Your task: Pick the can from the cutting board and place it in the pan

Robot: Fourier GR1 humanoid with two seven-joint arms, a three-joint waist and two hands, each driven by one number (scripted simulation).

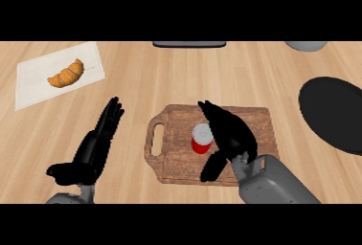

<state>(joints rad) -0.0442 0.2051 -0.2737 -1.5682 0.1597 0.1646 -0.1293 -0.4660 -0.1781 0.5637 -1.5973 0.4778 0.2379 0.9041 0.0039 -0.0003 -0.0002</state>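
Red with a pale lid, the can (202, 138) stands upright on the wooden cutting board (176, 170), just to the thumb side of the right hand (228, 135), whose fingers are extended straight and hold nothing. To grasp well, the fingers should wrap the can's side before lifting toward the dark pan (332, 112). The left hand (99, 139) rests open beside the board.

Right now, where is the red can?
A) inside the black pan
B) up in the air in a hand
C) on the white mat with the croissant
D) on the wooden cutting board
D: the can stands upright on the cutting board, beside the right hand; the pan sits apart.
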